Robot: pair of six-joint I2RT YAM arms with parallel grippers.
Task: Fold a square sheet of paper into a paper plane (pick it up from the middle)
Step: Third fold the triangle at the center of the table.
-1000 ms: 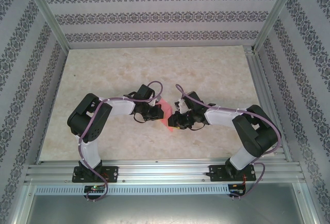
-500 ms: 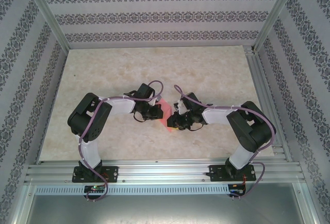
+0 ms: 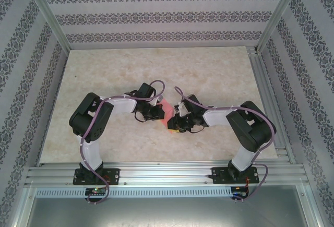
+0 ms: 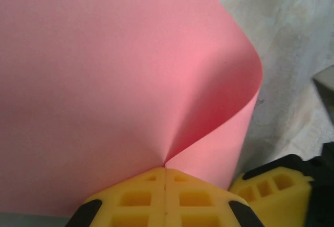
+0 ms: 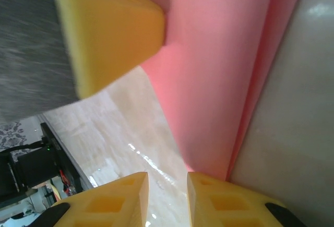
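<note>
The pink square sheet of paper (image 4: 104, 70) is held up off the table, and its right side curls over into a loose fold. My left gripper (image 4: 165, 168) is shut on the sheet's near edge, where a crease begins. In the top view the paper (image 3: 166, 112) is a small pink patch between my left gripper (image 3: 158, 113) and my right gripper (image 3: 173, 122). My right gripper (image 5: 168, 177) is open with bare table showing through the gap. The doubled paper (image 5: 219, 81) ends right beside its right finger (image 5: 224, 195). The paper plane is out of view.
The beige marbled table (image 3: 156, 70) has free room all around the two grippers. Patterned walls and a metal frame (image 3: 266, 107) enclose it. One finger of the left gripper (image 5: 104, 28) looms close at the upper left of the right wrist view.
The right arm has swung left, bringing its gripper closer to the paper and the left gripper. The left gripper keeps its hold and has barely shifted.
</note>
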